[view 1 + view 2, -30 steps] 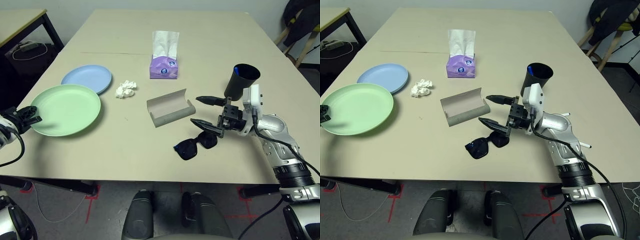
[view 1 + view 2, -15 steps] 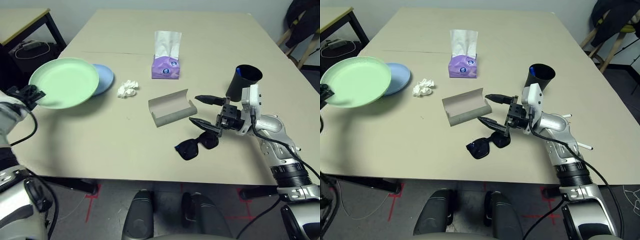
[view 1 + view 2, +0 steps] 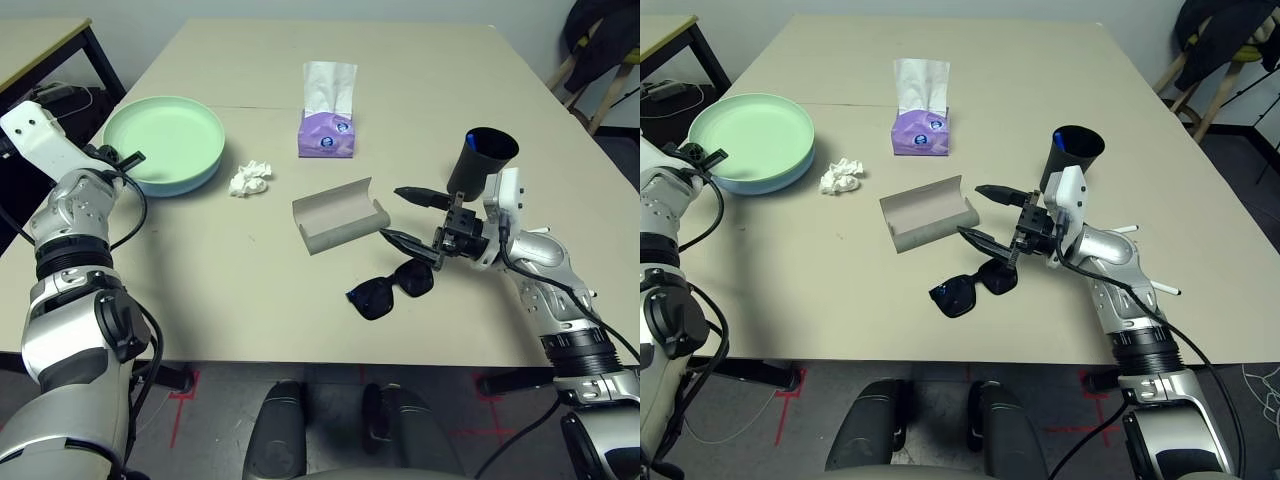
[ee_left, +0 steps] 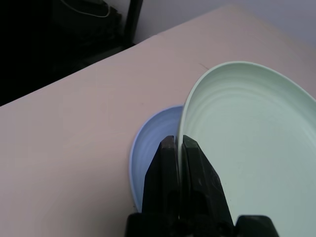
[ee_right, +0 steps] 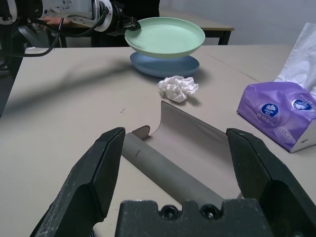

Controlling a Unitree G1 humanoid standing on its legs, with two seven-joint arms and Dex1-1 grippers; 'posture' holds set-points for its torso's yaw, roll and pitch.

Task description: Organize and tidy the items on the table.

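The green plate [image 3: 163,143] is held by its rim in the clamped left gripper [image 4: 178,144] above the blue plate [image 4: 148,163], while the right gripper [image 3: 408,214] is spread wide near the glasses case [image 3: 340,215]

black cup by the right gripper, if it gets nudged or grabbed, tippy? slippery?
The black cup is tall, narrower at the foot than at the rim, and stands upright, so a sideways nudge near the top would probably tip it. Something blue sits inside at the rim and might spill out. Its wall looks smooth, so the open right gripper may slip unless it closes squarely.
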